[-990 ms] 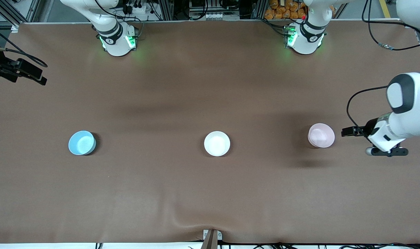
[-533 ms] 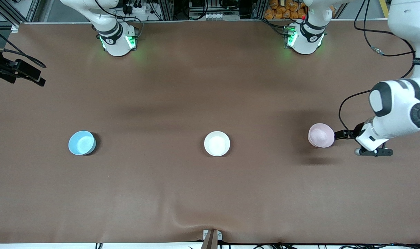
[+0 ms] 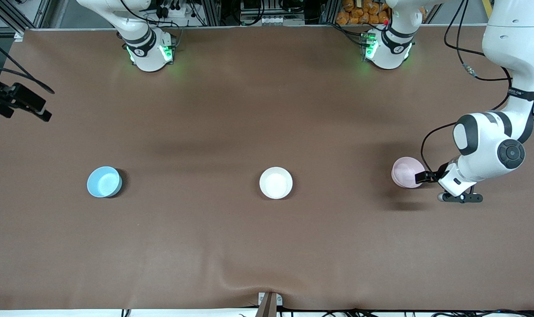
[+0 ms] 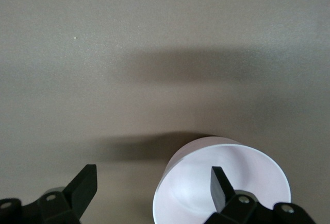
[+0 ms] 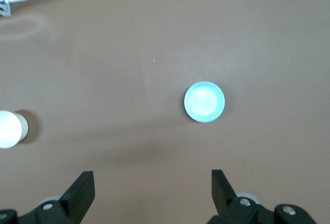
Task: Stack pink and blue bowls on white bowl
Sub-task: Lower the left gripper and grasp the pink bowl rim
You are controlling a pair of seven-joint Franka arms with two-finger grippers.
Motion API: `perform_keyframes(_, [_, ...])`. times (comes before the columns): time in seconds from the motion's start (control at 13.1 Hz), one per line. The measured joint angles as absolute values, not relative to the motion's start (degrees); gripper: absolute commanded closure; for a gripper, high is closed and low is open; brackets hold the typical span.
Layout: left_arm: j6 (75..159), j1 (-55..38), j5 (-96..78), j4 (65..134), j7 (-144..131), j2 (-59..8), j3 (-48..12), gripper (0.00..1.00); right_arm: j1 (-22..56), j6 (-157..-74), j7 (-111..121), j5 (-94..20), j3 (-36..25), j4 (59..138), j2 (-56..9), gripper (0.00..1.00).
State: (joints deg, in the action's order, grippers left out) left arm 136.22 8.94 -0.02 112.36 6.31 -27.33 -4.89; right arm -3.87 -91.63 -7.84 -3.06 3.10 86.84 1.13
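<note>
The left gripper [image 3: 422,177] has closed in on the pink bowl [image 3: 407,171], fingers apart astride its rim. Right gripper [image 5: 152,195], spread, waits high over bare worktop [image 3: 267,110].

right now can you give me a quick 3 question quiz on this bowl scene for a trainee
1. True or false: the pink bowl already sits on the white bowl.
2. Which bowl is the left gripper closing in on? A) pink bowl B) blue bowl C) white bowl
3. Fill in: the right gripper is open, high over the table, and the bowl nearest the middle of its wrist view is the ____ one.

Key:
1. False; all three bowls stand apart on the table.
2. A; one finger is over the pink bowl, the other outside its rim.
3. blue
</note>
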Motion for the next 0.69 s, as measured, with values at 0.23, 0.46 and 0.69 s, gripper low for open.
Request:
perform_keyframes(0.23, [136.53, 8.9, -0.01, 112.47, 6.34, -28.17, -4.92, 0.24, -4.85, -92.01, -7.87, -3.7, 2.98, 86.87, -0.27, 0.0])
perform_keyframes(0.46, [136.65, 8.9, 0.1, 113.05, 7.61, -28.66, -4.95, 0.38, -4.98, -91.97, -7.87, -3.76, 3.19, 86.95, -2.21, 0.0])
perform_keyframes(0.69, [136.65, 8.93, 0.1, 113.76, 9.24, -28.66, -4.95, 0.85, -5.01, -92.1, -7.87, -3.75, 3.27, 86.95, -3.73, 0.0])
